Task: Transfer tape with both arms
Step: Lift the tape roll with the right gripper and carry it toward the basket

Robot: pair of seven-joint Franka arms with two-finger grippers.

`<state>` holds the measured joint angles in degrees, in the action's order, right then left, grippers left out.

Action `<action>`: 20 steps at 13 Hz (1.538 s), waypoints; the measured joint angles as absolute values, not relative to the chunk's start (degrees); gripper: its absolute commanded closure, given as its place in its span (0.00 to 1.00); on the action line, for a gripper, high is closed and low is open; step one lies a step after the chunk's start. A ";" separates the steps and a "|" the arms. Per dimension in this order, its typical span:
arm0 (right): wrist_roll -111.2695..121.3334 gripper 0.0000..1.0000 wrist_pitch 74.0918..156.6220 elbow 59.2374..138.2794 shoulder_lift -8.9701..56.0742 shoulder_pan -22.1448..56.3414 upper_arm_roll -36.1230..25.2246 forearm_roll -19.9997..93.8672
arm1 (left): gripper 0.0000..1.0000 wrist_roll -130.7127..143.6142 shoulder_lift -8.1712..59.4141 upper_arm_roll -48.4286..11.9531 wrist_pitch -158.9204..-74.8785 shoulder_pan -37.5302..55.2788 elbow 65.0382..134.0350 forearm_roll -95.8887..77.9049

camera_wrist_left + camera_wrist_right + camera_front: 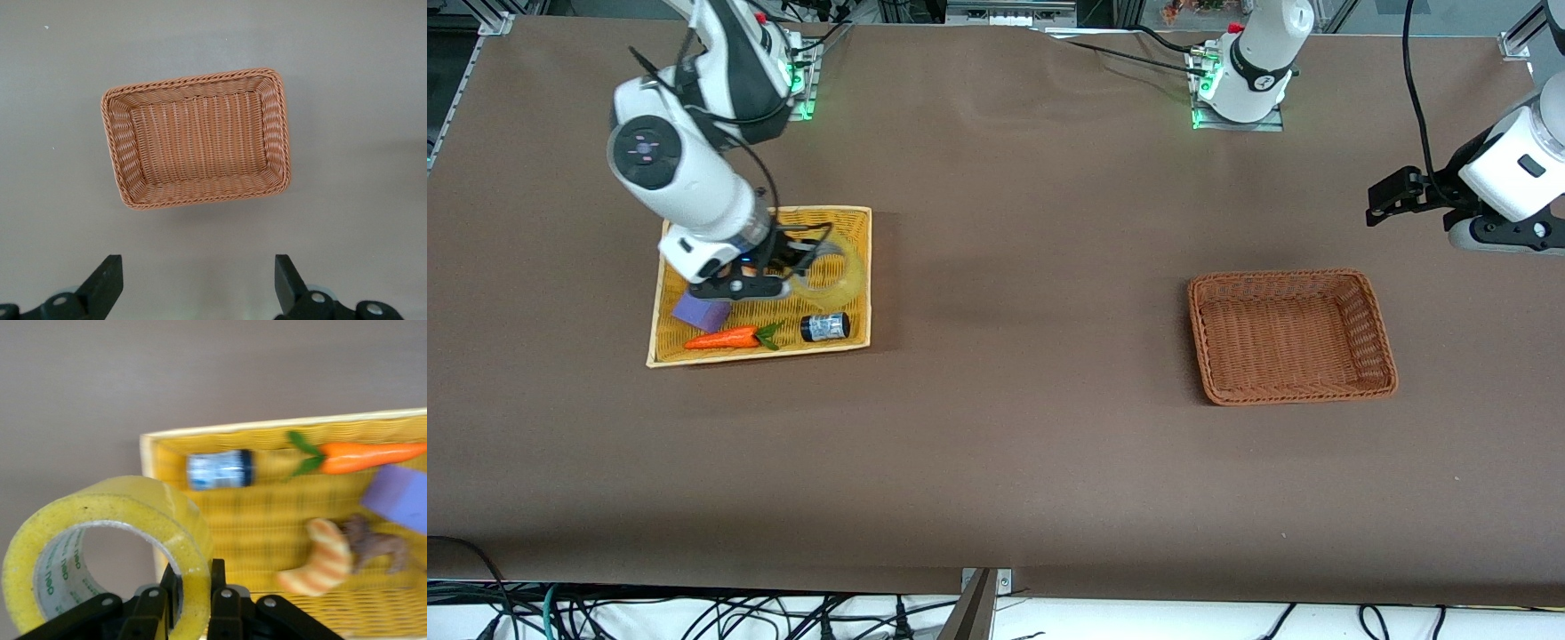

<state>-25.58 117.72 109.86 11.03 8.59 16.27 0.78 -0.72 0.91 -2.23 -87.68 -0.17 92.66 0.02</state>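
My right gripper (805, 265) is shut on the wall of the yellowish tape roll (838, 271), one finger inside the core and one outside, and holds it well above the yellow tray (854, 218). In the right wrist view the tape (143, 513) fills the foreground, pinched between the fingers (218, 577). My left gripper (1380, 206) is open and empty, held high at the left arm's end of the table, with the brown wicker basket (1291, 336) nearer the front camera. The basket also shows in the left wrist view (120, 147), empty.
In the yellow tray lie a carrot (725, 339), a small black jar (824, 326) and a purple block (701, 310). The right wrist view also shows a croissant (325, 559) and a small brown figure (375, 545) in the tray.
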 measured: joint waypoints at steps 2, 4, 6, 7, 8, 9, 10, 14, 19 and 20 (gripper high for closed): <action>-37.07 1.00 117.83 103.96 17.50 14.69 16.41 0.79 | 0.00 -0.72 0.92 -2.23 -87.67 -0.19 92.64 0.02; -47.14 1.00 118.56 97.27 24.87 20.48 16.44 0.69 | 0.00 -0.72 0.93 -2.23 -87.65 -0.22 92.62 0.02; -55.80 1.00 119.69 89.60 32.28 25.74 16.42 -1.22 | 0.00 -0.72 0.94 -2.22 -87.65 -0.23 92.61 0.02; -59.89 1.00 120.32 86.12 35.59 27.91 16.42 -3.16 | 0.00 -0.72 0.94 -2.21 -87.64 -0.24 92.61 0.02; -63.44 1.00 121.31 83.26 38.56 29.64 16.43 -5.17 | 0.00 -0.72 0.94 -2.21 -87.63 -0.28 92.61 0.02; -66.22 1.00 122.91 81.33 41.06 30.99 16.42 -6.99 | 0.00 -0.72 0.95 -2.20 -87.61 -0.38 92.61 0.02; -68.42 1.00 124.78 80.10 43.19 32.09 16.45 -8.47 | 0.00 -0.72 0.96 -2.20 -87.60 -0.52 92.61 0.02; -72.95 0.86 128.21 78.58 47.37 36.41 16.30 -9.84 | 0.00 -1.10 1.01 -2.20 -87.48 -1.30 92.61 0.02; -73.95 0.00 130.40 78.48 48.64 38.11 13.66 -9.93 | 0.00 -1.55 1.04 -2.20 -87.45 -1.38 92.61 0.02; -73.95 0.00 130.41 78.16 48.63 38.10 13.25 -9.93 | 0.00 -1.56 1.04 -2.20 -87.45 -1.38 92.61 0.02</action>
